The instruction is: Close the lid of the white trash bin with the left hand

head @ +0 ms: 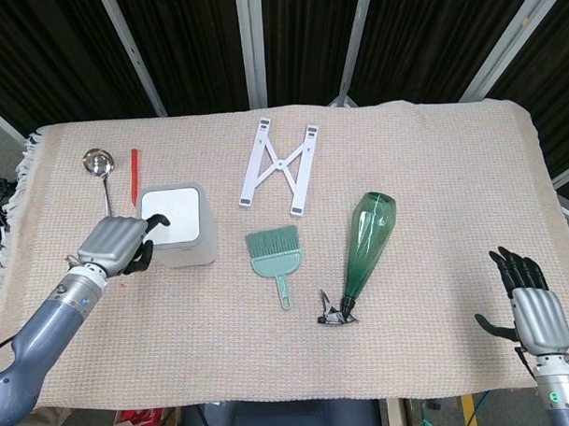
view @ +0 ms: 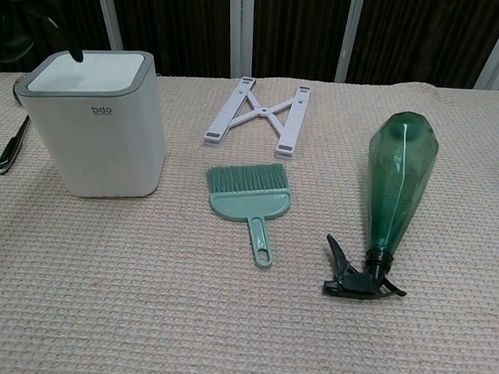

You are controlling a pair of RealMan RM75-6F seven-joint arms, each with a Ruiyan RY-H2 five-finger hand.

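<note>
The left hand point(head: 115, 245) sits at the left edge of the white trash bin point(head: 177, 226). Its fingers point(head: 147, 224) are curled, with dark tips over the lid's near-left corner; actual contact cannot be confirmed. The lid point(view: 89, 69) lies flat and level in the grey rim. The bin stands upright at the desk's point(head: 423, 171) left side. A ladle point(head: 100, 173) and a red stick point(head: 134, 174) lie behind it. Rightward lie a white folding stand point(head: 278, 166), a green brush point(head: 275, 254) and a green spray bottle point(head: 365, 248). The right hand point(head: 533, 309) rests near the right edge, fingers spread wide, holding nothing.
</note>
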